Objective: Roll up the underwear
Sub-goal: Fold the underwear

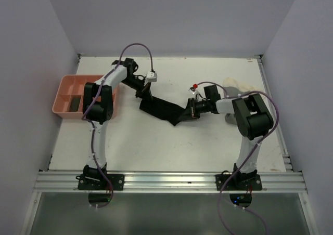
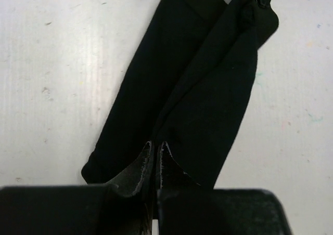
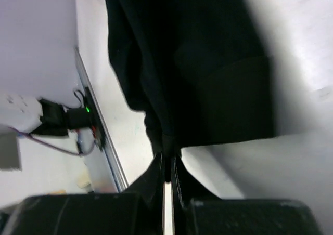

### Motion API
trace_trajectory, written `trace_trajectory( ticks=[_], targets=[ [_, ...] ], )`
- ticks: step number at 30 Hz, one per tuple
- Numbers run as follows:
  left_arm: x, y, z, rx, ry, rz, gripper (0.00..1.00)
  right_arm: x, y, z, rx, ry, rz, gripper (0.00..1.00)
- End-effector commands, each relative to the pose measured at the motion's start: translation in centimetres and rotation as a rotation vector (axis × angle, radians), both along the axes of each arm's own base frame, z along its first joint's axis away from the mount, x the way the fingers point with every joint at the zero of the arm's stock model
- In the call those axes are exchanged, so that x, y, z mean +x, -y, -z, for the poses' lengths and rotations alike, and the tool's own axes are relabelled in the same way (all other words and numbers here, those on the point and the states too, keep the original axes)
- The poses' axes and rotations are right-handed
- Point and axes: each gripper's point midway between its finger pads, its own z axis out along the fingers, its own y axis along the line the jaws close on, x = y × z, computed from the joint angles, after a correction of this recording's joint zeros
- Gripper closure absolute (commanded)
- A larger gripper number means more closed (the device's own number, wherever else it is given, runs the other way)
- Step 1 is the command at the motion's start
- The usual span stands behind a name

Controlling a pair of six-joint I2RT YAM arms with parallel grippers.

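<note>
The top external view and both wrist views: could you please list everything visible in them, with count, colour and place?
black underwear: one, black, mid-table, stretched between the two grippers
cream garment: at least one, cream, far right of the table behind the right arm; exact count unclear
tray: one, pink, with compartments, far left of the table
dark item: one, black, in a near compartment of the tray; too small to identify
table: one, white
rail: one, silver, along the near edge under the arm bases
left gripper: one, black, shut on one end of the black underwear
right gripper: one, black, shut on the other end
</note>
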Motion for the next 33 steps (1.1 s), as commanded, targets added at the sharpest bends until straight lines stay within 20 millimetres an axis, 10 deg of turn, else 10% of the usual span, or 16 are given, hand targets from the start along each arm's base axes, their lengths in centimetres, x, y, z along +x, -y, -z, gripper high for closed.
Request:
trace_trajectory(
  ticks=[1, 7, 11, 20, 24, 33],
  targets=[
    [3.8, 0.7, 0.6, -0.041, -0.056, -0.140, 1.00, 3.2, -0.4, -1.7, 0.194, -0.072, 0.088, 1.00],
    [8.6, -0.1, 3.2, 0.016, -0.053, -0.342, 0.93, 4.8, -0.2, 0.2, 0.221, -0.146, 0.147, 1.00],
    [10.0, -0.2, 2.2, 0.007, 0.007, -0.385, 0.48, 5.1, -0.4, 1.0, 0.245, -0.193, 0.174, 1.00],
    [12.2, -2.6, -9.9, -0.055, 0.364, -0.547, 0.18, 2.8, -0.1, 1.4, 0.267, -0.237, 0.264, 1.00],
    [9.7, -3.4, -13.6, -0.064, 0.435, -0.566, 0.07, 0.0, -1.1, 0.8, 0.339, -0.270, 0.322, 1.00],
    [0.2, -4.2, -9.2, -0.018, 0.227, -0.560, 0.00, -5.7, -8.0, -4.0, 0.475, -0.225, 0.410, 0.87]
  ],
)
